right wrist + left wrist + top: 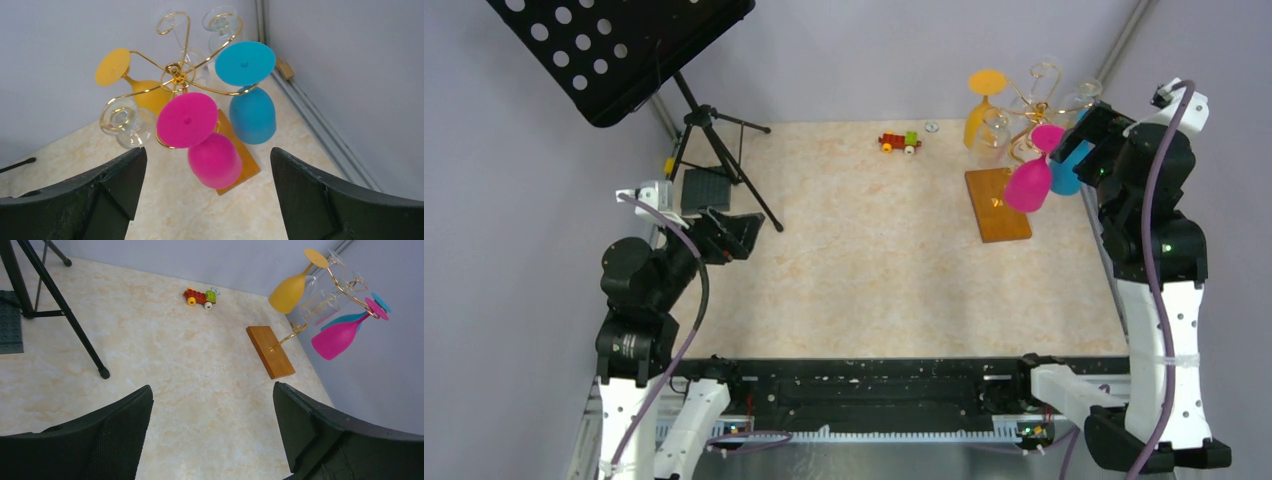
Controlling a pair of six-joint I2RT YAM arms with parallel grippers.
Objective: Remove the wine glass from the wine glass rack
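Note:
The wine glass rack (175, 75) is gold wire on an orange-brown wooden base (997, 205) at the table's far right. Upside down from its arms hang a pink glass (215, 160), a blue glass (252, 115), a yellow glass (145, 95) and clear glasses (132, 127). My right gripper (1079, 145) is open and empty, high beside the rack; in the right wrist view (207, 155) the pink glass hangs below, between its fingers, untouched. My left gripper (212, 387) is open and empty over the table's left side (742, 232). The rack shows far off in the left wrist view (270, 357).
A black music stand (624, 50) on a tripod (724, 160) stands at the far left, with a dark studded plate (705, 188) at its foot. A small toy car (900, 143) lies near the back wall. The side wall is close behind the rack.

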